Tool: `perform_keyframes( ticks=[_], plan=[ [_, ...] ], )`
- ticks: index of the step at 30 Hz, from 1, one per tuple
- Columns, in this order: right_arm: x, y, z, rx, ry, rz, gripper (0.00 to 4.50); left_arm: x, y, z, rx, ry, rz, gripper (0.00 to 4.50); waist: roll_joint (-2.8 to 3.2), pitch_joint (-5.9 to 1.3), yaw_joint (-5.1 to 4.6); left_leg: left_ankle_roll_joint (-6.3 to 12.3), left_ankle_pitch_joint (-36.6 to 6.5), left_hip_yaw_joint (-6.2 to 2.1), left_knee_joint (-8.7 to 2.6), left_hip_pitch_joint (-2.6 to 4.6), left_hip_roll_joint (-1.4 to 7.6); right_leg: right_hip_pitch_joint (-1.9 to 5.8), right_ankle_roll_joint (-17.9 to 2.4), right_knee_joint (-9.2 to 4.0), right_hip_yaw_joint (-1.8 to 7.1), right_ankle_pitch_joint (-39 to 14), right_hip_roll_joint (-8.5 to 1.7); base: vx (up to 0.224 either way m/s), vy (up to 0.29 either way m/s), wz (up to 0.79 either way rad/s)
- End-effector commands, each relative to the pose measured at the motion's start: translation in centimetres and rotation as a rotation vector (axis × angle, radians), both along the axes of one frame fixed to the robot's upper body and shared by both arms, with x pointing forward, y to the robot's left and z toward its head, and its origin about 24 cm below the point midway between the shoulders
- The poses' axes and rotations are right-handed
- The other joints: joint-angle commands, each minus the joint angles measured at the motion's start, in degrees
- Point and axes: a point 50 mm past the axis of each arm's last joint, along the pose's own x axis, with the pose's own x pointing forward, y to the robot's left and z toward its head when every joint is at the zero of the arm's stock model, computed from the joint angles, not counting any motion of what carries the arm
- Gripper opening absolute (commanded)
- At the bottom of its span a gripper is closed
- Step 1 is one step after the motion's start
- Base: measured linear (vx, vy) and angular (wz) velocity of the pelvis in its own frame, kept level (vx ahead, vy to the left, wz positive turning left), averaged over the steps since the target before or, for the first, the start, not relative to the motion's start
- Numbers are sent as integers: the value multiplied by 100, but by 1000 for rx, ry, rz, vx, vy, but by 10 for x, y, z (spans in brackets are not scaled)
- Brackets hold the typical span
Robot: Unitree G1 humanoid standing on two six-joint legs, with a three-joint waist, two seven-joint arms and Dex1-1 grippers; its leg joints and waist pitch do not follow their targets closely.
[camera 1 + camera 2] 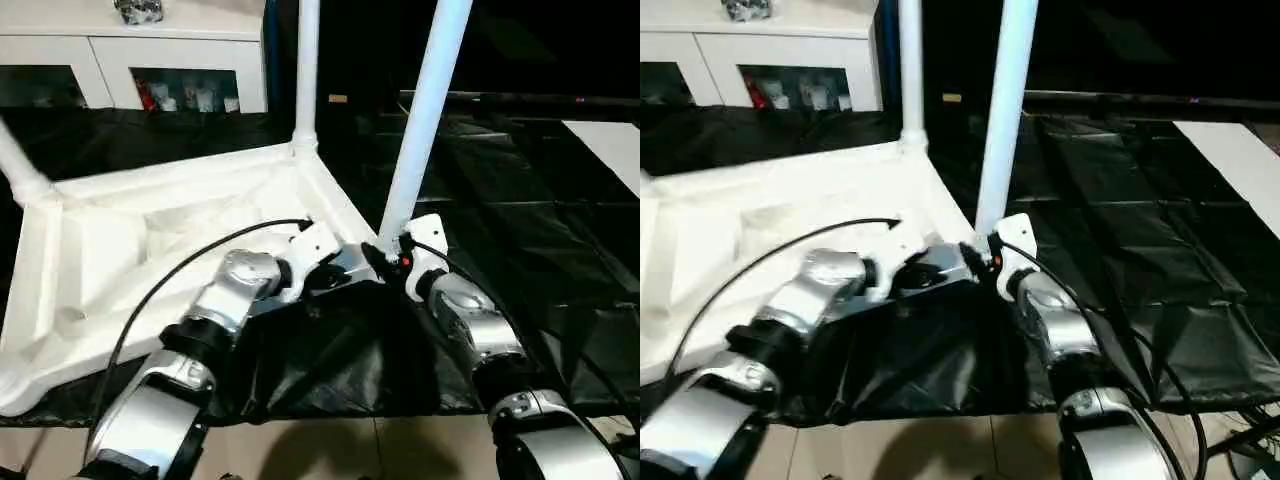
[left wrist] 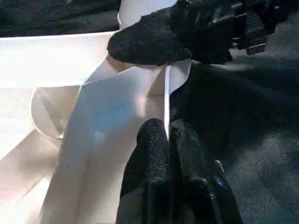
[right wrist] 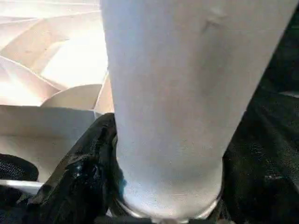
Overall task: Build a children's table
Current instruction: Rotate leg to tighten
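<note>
While two legs stand socketed at twelve and nine o'clock, the right gripper clasps a third leg near the top's three o'clock corner; left gripper pinches the rim closed.

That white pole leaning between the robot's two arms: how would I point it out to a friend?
Start at the upside-down white tabletop lying on the black sheet. At its near corner, the right gripper clasps the foot of a table leg. That leg leans and is held, whereas the far leg stands upright in its corner socket, untouched.
</note>
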Motion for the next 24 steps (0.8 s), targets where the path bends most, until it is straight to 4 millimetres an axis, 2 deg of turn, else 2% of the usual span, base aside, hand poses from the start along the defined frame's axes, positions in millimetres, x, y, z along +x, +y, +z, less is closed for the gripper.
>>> perform_keyframes(
  ticks=[1,2,5,6,7,8,12,14,16,19,22,24],
  plan=[
    [-8,44,-4,10,25,170,343,-9,-35,0,-40,6,-95,0,4,-290,-5,126,-2026,-119,-431,70,154,187,-964,-502,257,-2366,-325,0,0,0],
    [-7,43,-3,18,20,173,343,-9,-33,0,-39,5,-102,0,9,-289,-7,131,-2044,-121,-436,71,159,185,-972,-502,255,-2348,-326,0,0,0],
    [-7,38,1,7,-23,201,381,-9,-26,1,-44,1,-128,0,11,-297,-25,131,-2074,-127,-446,62,167,193,-1001,-487,256,-2238,-321,0,0,0],
    [-6,38,1,4,-30,202,381,-9,-25,1,-45,0,-128,0,15,-301,-27,144,-2028,-121,-442,56,169,195,-1060,-471,264,-2105,-327,0,0,0],
    [-7,34,3,0,-46,228,381,-10,-21,1,-45,-1,-144,0,-13,-301,-27,168,-2001,-111,-438,57,168,197,-1087,-471,266,-2060,-324,0,0,0],
    [-8,33,3,0,-48,232,381,-10,-20,2,-45,-1,-147,0,-5,-306,-14,190,-1979,-113,-436,62,168,203,-1105,-463,265,-2034,-331,0,0,0],
    [-22,8,7,-36,-77,468,381,-16,6,4,-42,5,-286,0,-22,-335,27,419,-1616,-86,-401,15,162,270,-1195,-401,281,-1506,-337,0,0,0],
    [-25,3,8,-43,-74,525,381,-18,11,5,-50,16,-310,0,-15,-349,22,562,-1318,-71,-389,14,173,277,-1377,-341,280,-1018,-320,0,0,0],
    [-32,-3,9,-52,-66,612,381,-20,17,7,-50,29,-347,0,-9,-340,49,644,-1172,-61,-389,18,189,283,-1489,-320,276,-857,-315,0,0,0],
    [-39,-11,12,-60,-48,705,381,-23,24,8,-37,45,-393,0,-1,-337,142,634,-1177,-48,-392,38,218,291,-1483,-309,271,-907,-306,0,0,0],
    [-48,-23,16,-70,-4,826,381,-28,33,10,-27,72,-454,0,-13,-316,177,535,-1368,-44,-409,51,224,274,-1424,-331,270,-1183,-303,0,0,0],
    [-49,-25,16,-76,6,847,356,-29,35,10,-26,79,-466,0,-5,-311,204,460,-1482,-41,-412,69,233,248,-1381,-352,283,-1388,-318,0,0,0]
  ],
)
